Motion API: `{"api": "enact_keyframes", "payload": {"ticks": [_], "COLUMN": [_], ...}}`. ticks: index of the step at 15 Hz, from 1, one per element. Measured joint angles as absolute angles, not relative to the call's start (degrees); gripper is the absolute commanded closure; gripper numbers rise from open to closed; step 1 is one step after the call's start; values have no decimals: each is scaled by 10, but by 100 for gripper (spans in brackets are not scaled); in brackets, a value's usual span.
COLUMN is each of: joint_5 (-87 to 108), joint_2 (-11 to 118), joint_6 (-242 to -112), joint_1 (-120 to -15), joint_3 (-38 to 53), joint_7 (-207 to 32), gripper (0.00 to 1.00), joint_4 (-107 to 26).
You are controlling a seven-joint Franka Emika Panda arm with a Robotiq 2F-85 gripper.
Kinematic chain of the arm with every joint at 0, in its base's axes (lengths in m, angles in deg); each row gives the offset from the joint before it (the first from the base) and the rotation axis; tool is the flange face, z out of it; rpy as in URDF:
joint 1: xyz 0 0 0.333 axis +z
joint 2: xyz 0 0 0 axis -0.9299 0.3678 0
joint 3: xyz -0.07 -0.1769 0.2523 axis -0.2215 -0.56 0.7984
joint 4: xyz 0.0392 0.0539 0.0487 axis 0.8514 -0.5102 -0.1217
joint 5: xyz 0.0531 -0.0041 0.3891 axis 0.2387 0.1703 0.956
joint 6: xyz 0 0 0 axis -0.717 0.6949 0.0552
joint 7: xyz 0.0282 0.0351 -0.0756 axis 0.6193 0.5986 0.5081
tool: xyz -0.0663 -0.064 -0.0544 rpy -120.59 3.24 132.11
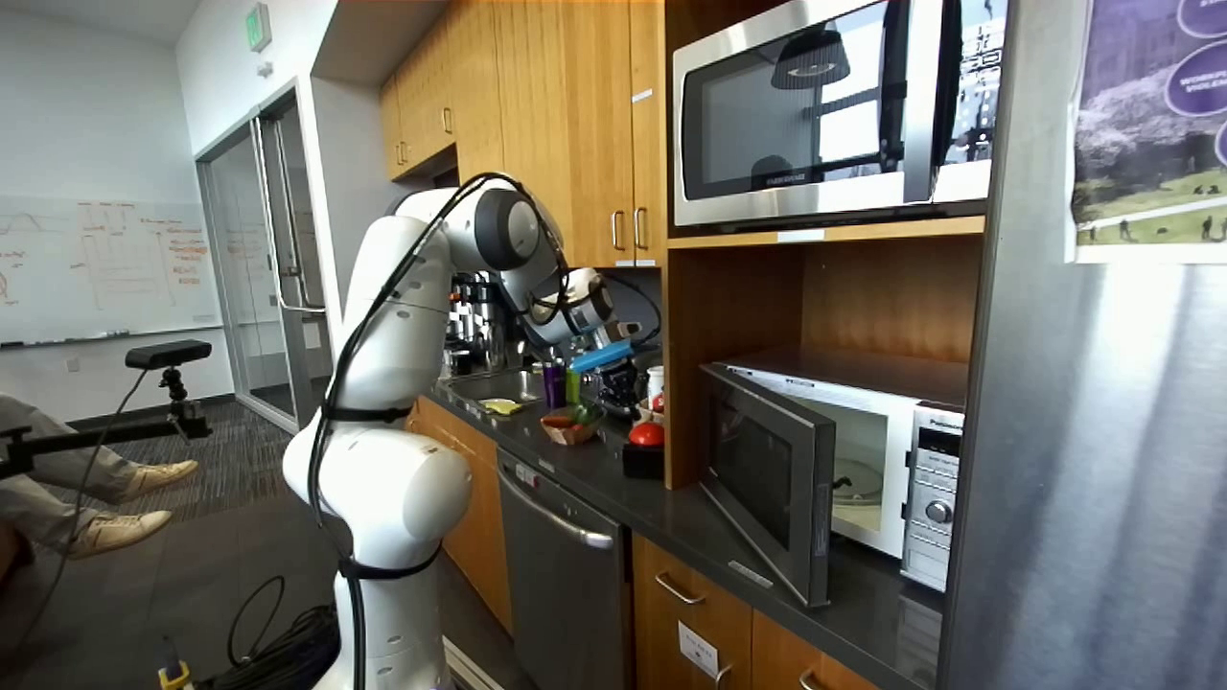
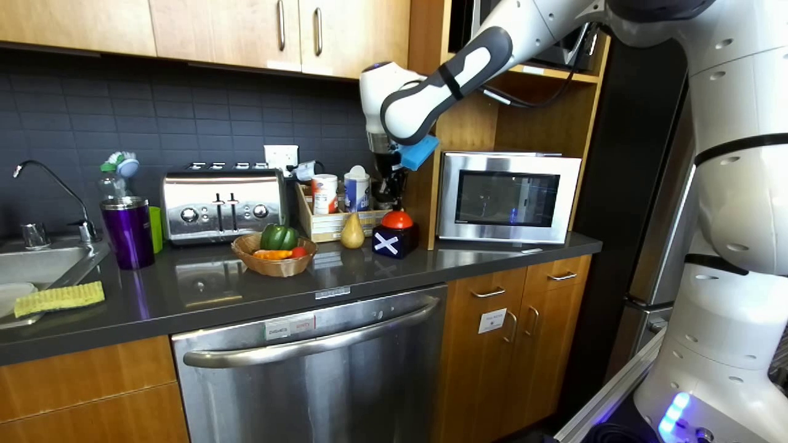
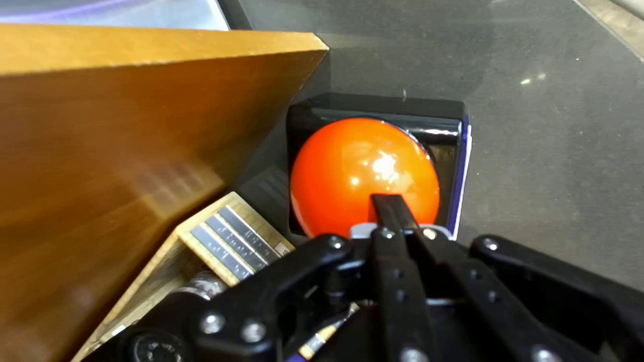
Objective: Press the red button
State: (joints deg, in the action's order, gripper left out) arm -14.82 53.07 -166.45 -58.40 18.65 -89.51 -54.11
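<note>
The red button (image 3: 347, 171) is a glossy dome on a black box (image 3: 377, 104). It stands on the dark counter, and the button shows in both exterior views (image 1: 646, 436) (image 2: 397, 219). The box has a white X on its front in an exterior view (image 2: 394, 243). My gripper (image 3: 390, 201) points down with its fingertips together and nothing between them. In the wrist view the tips overlap the lower part of the dome. In an exterior view the gripper (image 2: 393, 200) is right above the button. Whether the tips touch it cannot be told.
A wooden cabinet panel (image 3: 151, 115) stands close beside the box. A wooden crate (image 2: 323, 229) with canisters is behind it, and a pear (image 2: 353, 232) stands beside it. A basket of vegetables (image 2: 274, 263) and a toaster (image 2: 225, 206) are farther along. A microwave door (image 1: 767, 479) hangs open.
</note>
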Motion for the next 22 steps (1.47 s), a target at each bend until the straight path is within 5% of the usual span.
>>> {"api": "enact_keyframes", "payload": {"ticks": [22], "joint_5": [-166], "joint_2": [557], "joint_6": [-1668], "joint_1": [-576], "joint_3": [173], "joint_7": [-895], "gripper": [100], "joint_4": [-518]}}
